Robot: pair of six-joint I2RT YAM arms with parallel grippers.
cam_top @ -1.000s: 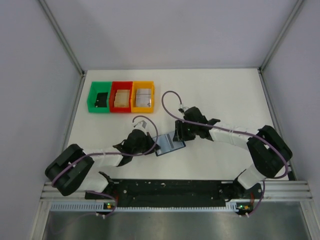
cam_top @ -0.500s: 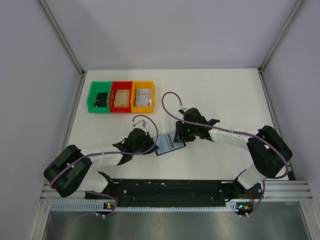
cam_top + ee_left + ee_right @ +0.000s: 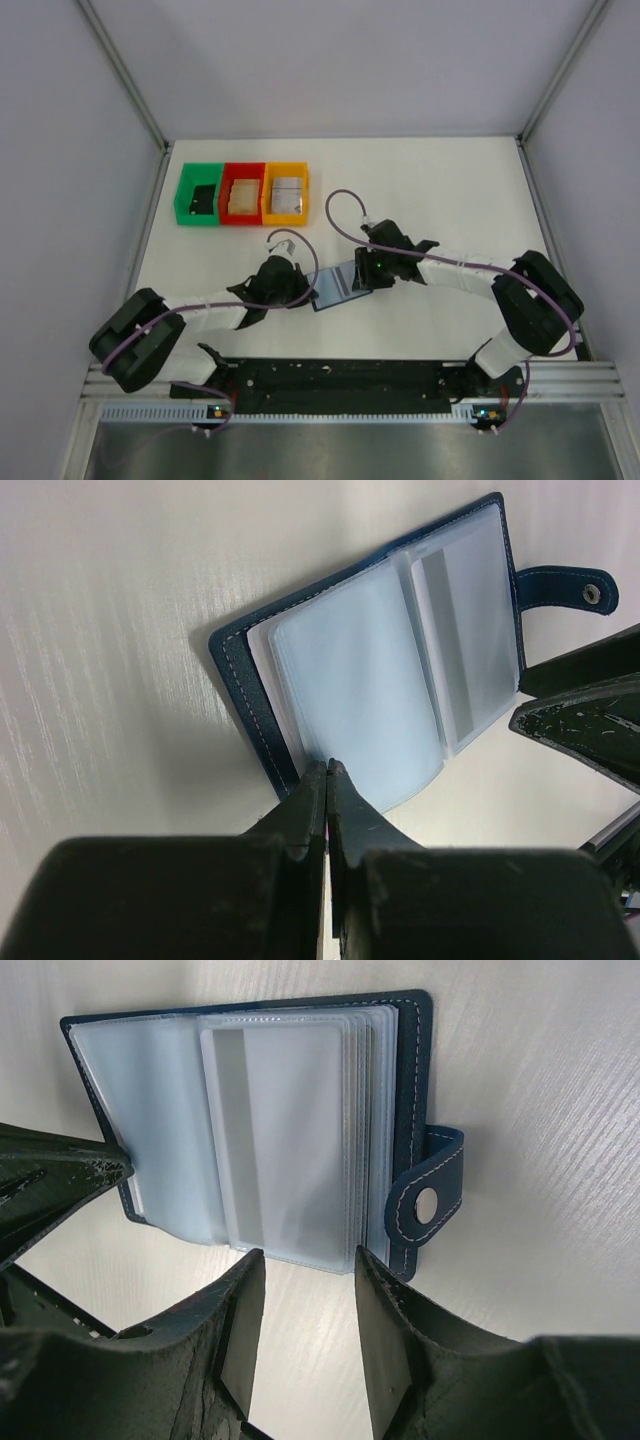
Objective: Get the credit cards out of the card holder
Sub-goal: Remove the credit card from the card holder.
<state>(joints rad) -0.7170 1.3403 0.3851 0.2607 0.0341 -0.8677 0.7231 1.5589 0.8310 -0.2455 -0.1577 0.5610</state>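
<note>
The dark blue card holder lies open on the table between my two grippers. Its clear slotted sleeves show in the left wrist view and in the right wrist view. A pale silvery-grey credit card sits in the top sleeve of the panel beside the snap strap; it also shows in the left wrist view. My left gripper is shut, its tips touching the near edge of the other panel. My right gripper is open, its jaws just short of the card's sleeve edge.
Green, red and orange bins stand in a row at the back left, each with something flat inside. The two grippers face each other closely across the holder.
My right gripper has edged slightly closer to the holder. The left gripper has stayed at the holder's edge.
</note>
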